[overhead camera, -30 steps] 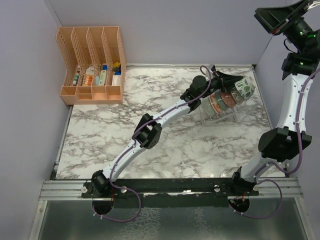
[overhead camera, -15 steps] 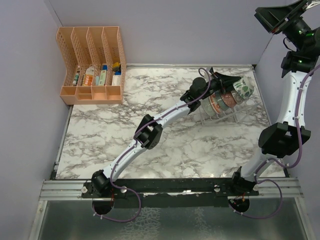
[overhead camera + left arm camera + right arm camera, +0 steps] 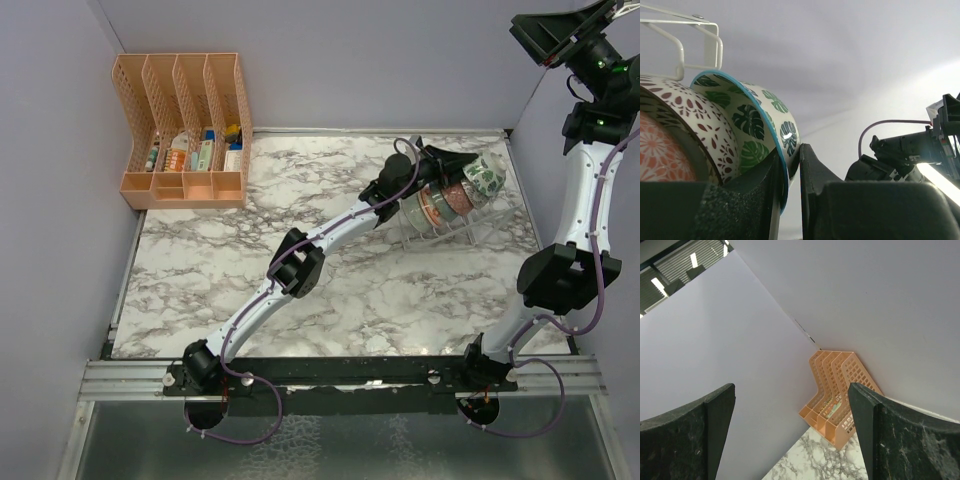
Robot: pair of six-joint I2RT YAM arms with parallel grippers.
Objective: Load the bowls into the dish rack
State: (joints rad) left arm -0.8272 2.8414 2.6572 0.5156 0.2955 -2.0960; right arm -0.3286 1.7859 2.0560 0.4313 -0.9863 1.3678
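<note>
The clear dish rack [image 3: 447, 233] stands at the back right of the table, and its white wire shows in the left wrist view [image 3: 706, 36]. Several bowls stand on edge in it, among them a red-orange one [image 3: 433, 207]. My left gripper [image 3: 466, 166] is just opening around the rim of the green-leaf bowl [image 3: 488, 175] at the rack's far end. In the left wrist view my left gripper's fingers stand slightly apart around that rim, one finger inside the green-leaf bowl [image 3: 757, 125]. This bowl leans against a white lattice bowl [image 3: 690, 112], with the red-orange bowl [image 3: 660, 155] behind. My right gripper [image 3: 558, 32] is raised high, open and empty, and shows the same in the right wrist view [image 3: 792, 432].
An orange file organizer [image 3: 185, 130] holding small items stands at the back left corner, also in the right wrist view [image 3: 837, 395]. Grey walls close in the left, back and right sides. The rack sits near the right wall.
My left gripper has shifted slightly toward the back-left with the green-leaf bowl, pressing it closer to the other bowls. My right arm has barely moved.
</note>
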